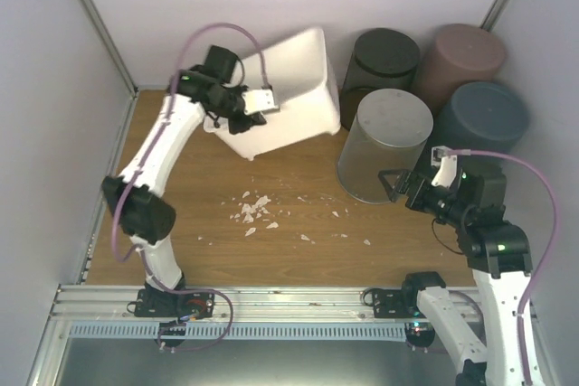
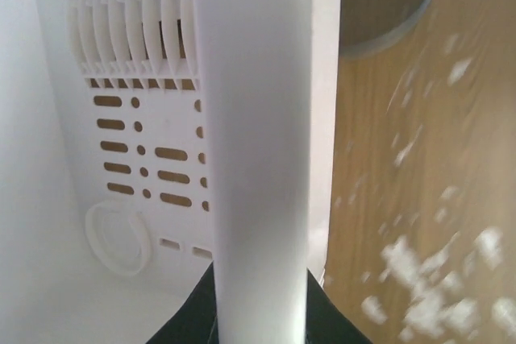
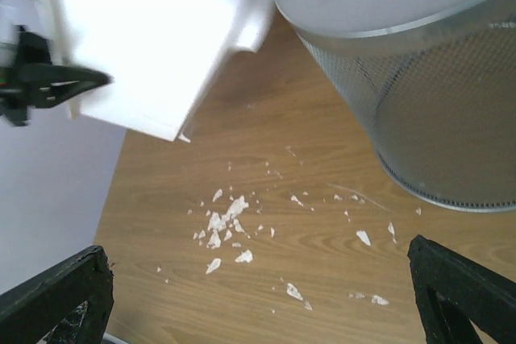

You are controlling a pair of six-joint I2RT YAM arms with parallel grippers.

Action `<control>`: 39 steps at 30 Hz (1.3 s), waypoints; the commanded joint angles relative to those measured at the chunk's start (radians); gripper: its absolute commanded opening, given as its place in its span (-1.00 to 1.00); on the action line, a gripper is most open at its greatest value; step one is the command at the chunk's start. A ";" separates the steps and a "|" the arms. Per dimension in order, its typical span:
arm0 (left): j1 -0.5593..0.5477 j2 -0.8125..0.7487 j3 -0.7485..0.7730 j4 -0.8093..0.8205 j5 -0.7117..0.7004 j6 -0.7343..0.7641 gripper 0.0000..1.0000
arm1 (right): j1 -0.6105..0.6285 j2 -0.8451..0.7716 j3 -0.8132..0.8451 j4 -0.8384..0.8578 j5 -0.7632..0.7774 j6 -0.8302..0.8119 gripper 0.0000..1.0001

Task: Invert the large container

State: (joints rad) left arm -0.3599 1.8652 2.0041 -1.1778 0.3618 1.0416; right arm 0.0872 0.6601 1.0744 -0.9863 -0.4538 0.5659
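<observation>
The large container [image 1: 294, 79] is a white plastic tub, tipped up on edge at the back of the table. My left gripper [image 1: 258, 101] is shut on its near wall. In the left wrist view that wall [image 2: 258, 142] runs up between the black fingers [image 2: 189, 320], with the slotted floor of the tub to the left; the gripper [image 2: 262, 316] pinches it tight. The right wrist view shows the tub [image 3: 153, 38] raised over the wood. My right gripper [image 1: 398, 183] stands open over the table, its jaws [image 3: 258, 288] wide and empty.
An upturned silver mesh bin [image 1: 384, 144] stands right of the tub, close to my right gripper. Behind it are a black bin [image 1: 384, 61], a brown one [image 1: 460, 59] and a dark blue-grey one [image 1: 484, 115]. White scraps [image 1: 255, 210] litter the table's middle. Walls enclose three sides.
</observation>
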 commanded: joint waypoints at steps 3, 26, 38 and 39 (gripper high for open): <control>0.155 -0.286 0.003 0.189 0.583 -0.439 -1.00 | 0.011 0.003 0.094 -0.041 0.020 0.019 0.99; 0.443 -0.330 -0.904 2.476 0.893 -2.744 -1.00 | 0.010 -0.021 0.130 -0.083 0.053 0.109 0.99; 0.446 -0.151 -0.970 2.584 0.880 -2.921 -1.00 | 0.011 -0.032 0.058 -0.041 0.047 0.123 0.99; 0.445 -0.142 -0.973 2.590 0.876 -2.934 -1.00 | 0.010 -0.029 0.056 -0.040 0.049 0.122 0.99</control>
State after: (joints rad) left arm 0.0849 1.7195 1.0294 1.2163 1.2949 -1.8225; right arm 0.0872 0.6338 1.1481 -1.0534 -0.4068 0.6720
